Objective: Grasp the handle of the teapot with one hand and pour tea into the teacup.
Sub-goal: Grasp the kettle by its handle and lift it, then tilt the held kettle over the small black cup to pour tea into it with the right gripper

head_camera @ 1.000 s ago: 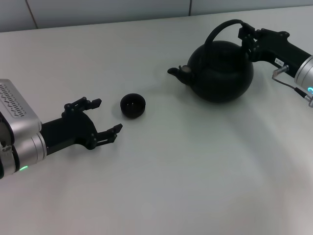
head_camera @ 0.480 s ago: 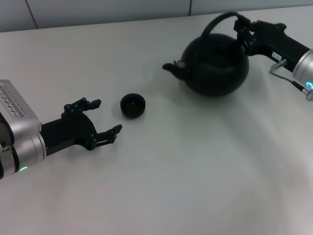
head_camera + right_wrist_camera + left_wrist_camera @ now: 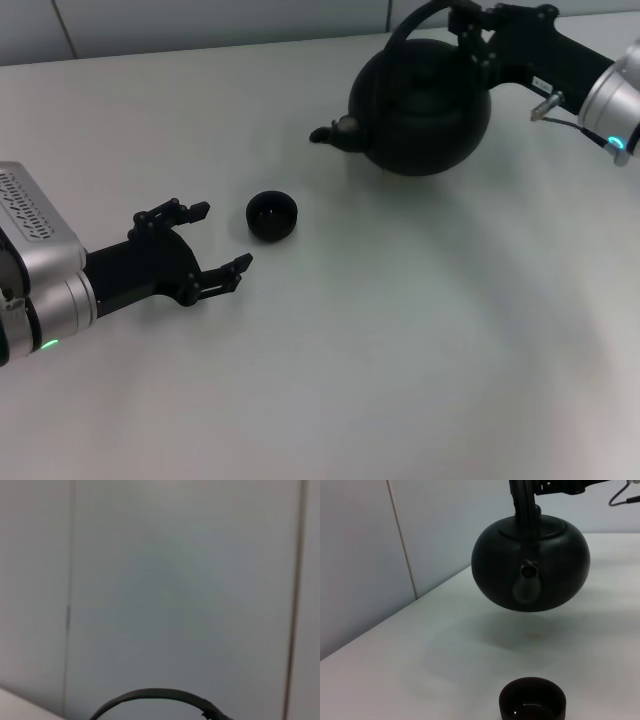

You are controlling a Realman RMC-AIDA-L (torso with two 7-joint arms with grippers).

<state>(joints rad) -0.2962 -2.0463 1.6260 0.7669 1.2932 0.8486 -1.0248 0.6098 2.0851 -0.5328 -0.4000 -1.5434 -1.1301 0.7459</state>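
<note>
The round black teapot [image 3: 420, 105] hangs above the white table at the far right, its spout [image 3: 332, 134] pointing left. My right gripper [image 3: 468, 30] is shut on the arched handle [image 3: 412, 24] at the top. In the left wrist view the teapot [image 3: 531, 565] floats clear of the table, spout facing the camera, with the handle [image 3: 522, 500] rising above it. The small black teacup [image 3: 272, 215] sits on the table left of centre, also seen as the teacup [image 3: 533, 700] in the left wrist view. My left gripper [image 3: 210, 240] rests open just left of the teacup, apart from it.
A pale wall [image 3: 200, 20] runs along the table's far edge. The right wrist view shows that wall and a thin arc of the handle [image 3: 155, 696].
The right gripper has lifted the teapot off the table and carried it left and up, toward the teacup. The left arm has stayed still.
</note>
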